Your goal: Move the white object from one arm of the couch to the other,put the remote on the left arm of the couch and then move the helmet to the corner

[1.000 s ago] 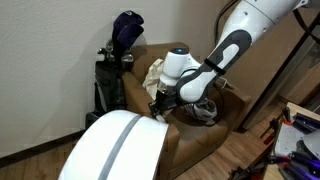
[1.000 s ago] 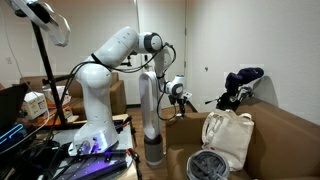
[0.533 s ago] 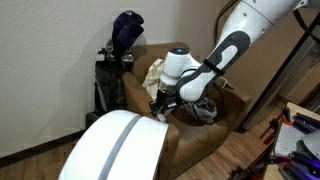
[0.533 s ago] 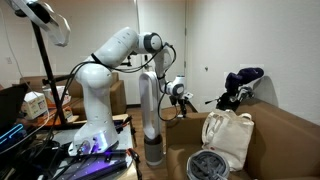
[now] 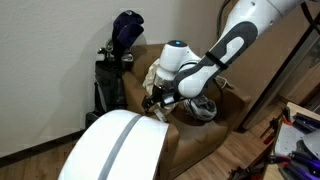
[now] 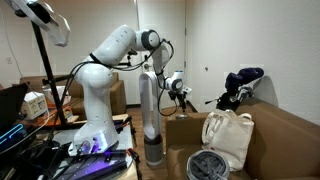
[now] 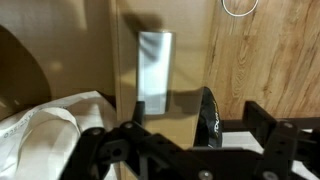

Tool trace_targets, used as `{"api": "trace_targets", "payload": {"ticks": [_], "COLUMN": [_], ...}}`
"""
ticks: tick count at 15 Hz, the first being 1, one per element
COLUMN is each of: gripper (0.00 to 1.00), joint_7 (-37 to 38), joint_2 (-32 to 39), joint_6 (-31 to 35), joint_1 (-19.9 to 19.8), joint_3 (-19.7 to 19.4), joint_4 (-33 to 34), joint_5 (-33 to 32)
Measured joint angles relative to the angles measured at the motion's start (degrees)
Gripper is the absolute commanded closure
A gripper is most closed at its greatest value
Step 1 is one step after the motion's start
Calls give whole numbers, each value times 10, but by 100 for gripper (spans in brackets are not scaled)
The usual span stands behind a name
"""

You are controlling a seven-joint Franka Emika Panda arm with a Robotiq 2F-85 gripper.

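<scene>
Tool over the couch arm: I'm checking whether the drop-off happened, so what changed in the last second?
The tool lifted a little off the couch arm, jaws now open; the remote lies free on it. The helmet, cloth bag and golf bag stayed put.

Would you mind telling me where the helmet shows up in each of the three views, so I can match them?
In an exterior view: the helmet sits right of centre, on the couch.
In an exterior view: at the bottom edge, right of centre, below the cream bag.
Wrist view: not in it.
Shared landmark: the couch, tan, seen in all three.
</scene>
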Motion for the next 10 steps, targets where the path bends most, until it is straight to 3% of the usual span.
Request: {"api": "trace_targets", "payload": {"ticks": [5,10], "gripper": [0,0], "joint_7": [-5,-65], "joint_2": [-127,-236], "joint_6": [-82,-183], "joint_1": [8,-27], "joint_3": [-14,-6], "joint_4": [-40,-86], "joint_5": [-11,-24]}}
